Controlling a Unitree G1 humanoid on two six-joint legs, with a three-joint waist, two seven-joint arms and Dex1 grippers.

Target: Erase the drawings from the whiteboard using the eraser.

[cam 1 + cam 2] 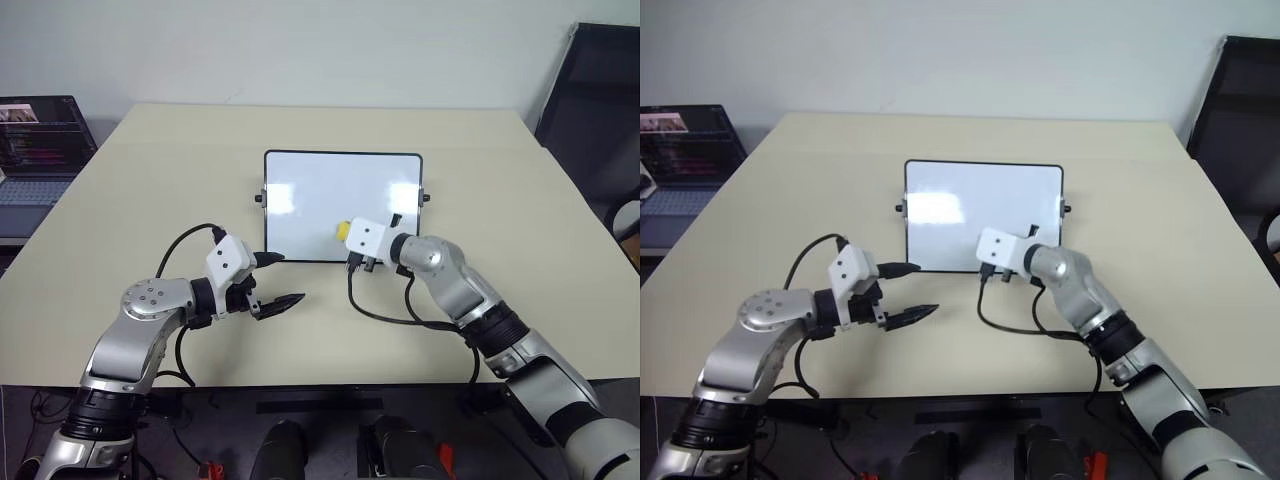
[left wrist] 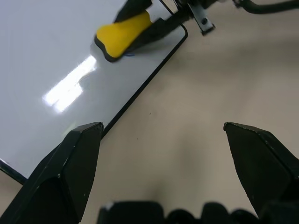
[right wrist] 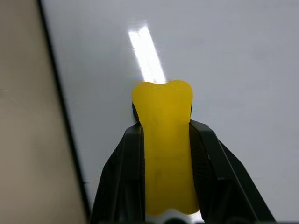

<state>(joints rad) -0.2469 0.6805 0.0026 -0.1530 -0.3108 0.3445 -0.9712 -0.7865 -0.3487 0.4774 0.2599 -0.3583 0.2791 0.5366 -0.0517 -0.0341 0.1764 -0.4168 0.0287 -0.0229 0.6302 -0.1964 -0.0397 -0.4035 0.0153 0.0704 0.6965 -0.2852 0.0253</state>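
Note:
The whiteboard (image 1: 330,190) stands at the middle of the beige table, black-framed, with glare patches on it. My right gripper (image 3: 164,127) is shut on the yellow eraser (image 3: 162,116), which rests against the board near its lower edge (image 1: 343,230). A faint trace of blue drawing (image 2: 130,54) peeks out beside the eraser (image 2: 122,35); I make out no other marks on the board. My left gripper (image 1: 285,279) hovers open over bare table just off the board's lower left corner, with nothing between its fingers (image 2: 79,154).
An open laptop (image 1: 35,150) sits off the table's far left. A black chair (image 1: 595,110) stands at the far right. Black cables loop from both wrists over the table (image 1: 500,230) in front of the board.

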